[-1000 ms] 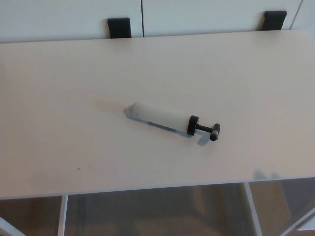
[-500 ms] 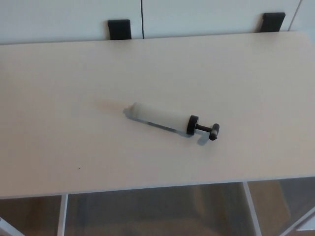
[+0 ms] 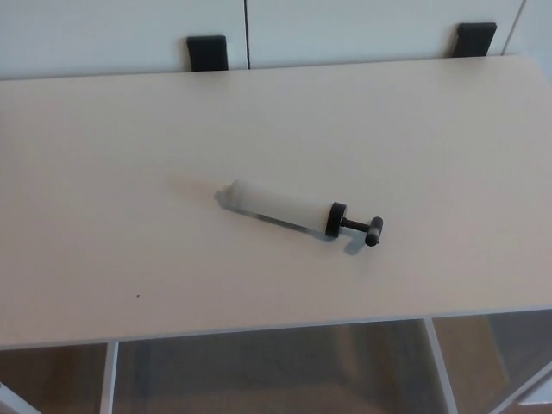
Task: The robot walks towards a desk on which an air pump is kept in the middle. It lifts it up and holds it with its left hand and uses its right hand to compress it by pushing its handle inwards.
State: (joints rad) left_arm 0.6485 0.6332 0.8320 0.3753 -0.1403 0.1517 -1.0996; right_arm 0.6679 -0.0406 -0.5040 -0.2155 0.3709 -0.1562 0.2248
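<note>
**Air pump lying alone on the desk, no hand in view**

The pale desk point(image 3: 103, 172) fills most of the head view, with a white panelled wall point(image 3: 362, 26) behind it and two black brackets point(image 3: 207, 52) at its far edge. Near the middle lies the air pump point(image 3: 280, 208), its white barrel on its side, angled down to the right. The black T-handle point(image 3: 372, 230) sticks out, rod exposed. Neither robot hand shows, so their state cannot be told
</note>
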